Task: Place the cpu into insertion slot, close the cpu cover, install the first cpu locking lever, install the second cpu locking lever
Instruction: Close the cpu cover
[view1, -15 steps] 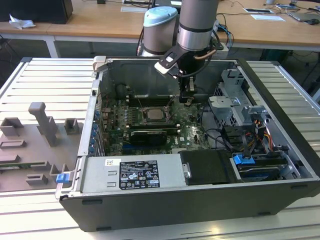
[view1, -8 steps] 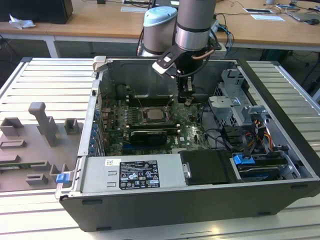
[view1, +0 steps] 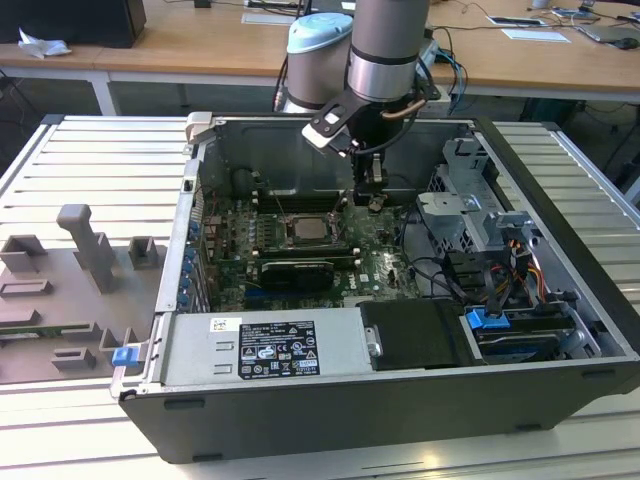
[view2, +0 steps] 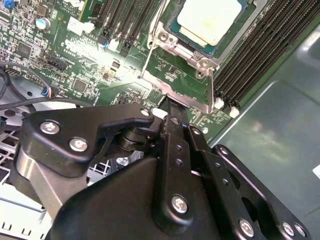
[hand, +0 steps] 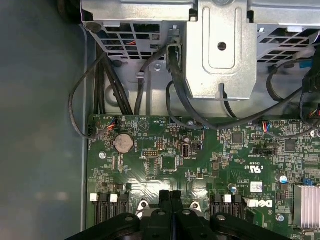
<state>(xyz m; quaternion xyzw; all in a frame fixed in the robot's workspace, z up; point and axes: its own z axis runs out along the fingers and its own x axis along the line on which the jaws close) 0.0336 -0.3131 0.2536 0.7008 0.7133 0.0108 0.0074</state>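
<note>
Inside the open computer case (view1: 350, 420), the chip (view2: 209, 19) lies in its socket (view2: 200, 63) just beyond the gripper (view2: 170, 106), whose fingers are pressed together empty; a white printed label (view1: 275, 350) marks the grey box (view1: 190, 350).

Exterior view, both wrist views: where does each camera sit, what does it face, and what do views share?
Exterior view: off the arm, above the open case, looking down inside; arm and gripper show.
Second wrist view: on the wrist, looking past the shut gripper at the cpu.
First wrist view: on the wrist, facing board and drive cage; gripper shows.
Shared: gripper in all three; cpu in exterior and second wrist views.
</note>
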